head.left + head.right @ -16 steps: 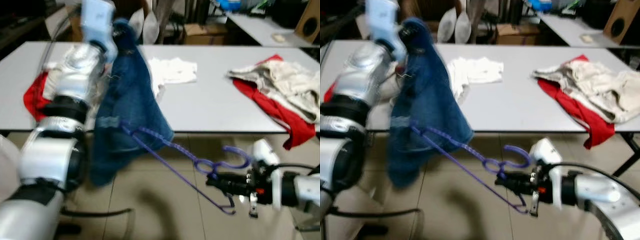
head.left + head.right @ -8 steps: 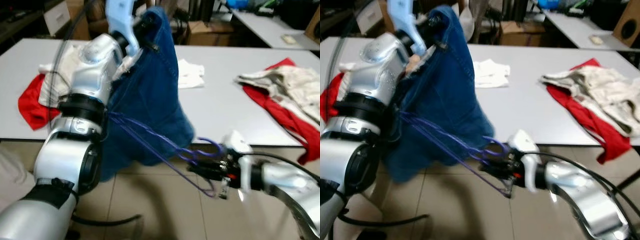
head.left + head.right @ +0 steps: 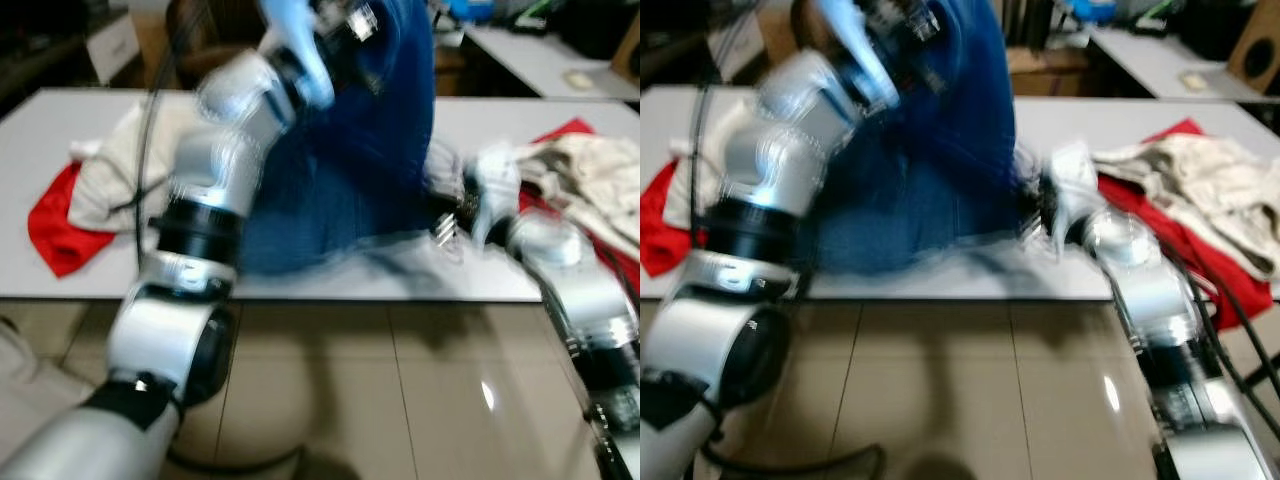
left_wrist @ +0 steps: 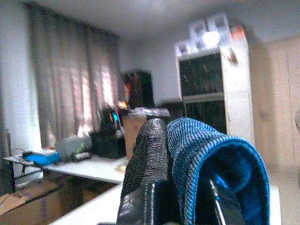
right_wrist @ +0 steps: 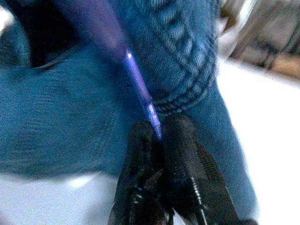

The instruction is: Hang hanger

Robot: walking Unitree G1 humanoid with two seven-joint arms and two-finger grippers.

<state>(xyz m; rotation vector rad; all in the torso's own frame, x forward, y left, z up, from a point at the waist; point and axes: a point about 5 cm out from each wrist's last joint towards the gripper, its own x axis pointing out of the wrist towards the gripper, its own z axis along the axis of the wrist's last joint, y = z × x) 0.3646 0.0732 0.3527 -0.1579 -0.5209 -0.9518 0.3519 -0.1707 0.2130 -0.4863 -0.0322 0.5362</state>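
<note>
Right wrist view: right end effector [image 5: 157,136] is clamping the purple hanger [image 5: 136,79] inside the blue denim garment [image 5: 70,122], apparently over the bench [image 3: 60,140]. Left end effector [image 4: 161,154] is pinching the fabric aloft; advise threading slowly.

Garment [image 3: 340,170] over table [image 3: 60,130], clothes piles left [image 3: 90,190] and right [image 3: 590,185]

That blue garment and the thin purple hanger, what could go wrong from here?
The left tool pinches only a fold of the blue garment, raised high above the table; the cloth could slip free and drop. The right tool grips the thin purple hanger at its fingertips, so the wire could twist or slide out. The garment's lower part hangs above the table near the white and red clothes and might snag them.
</note>
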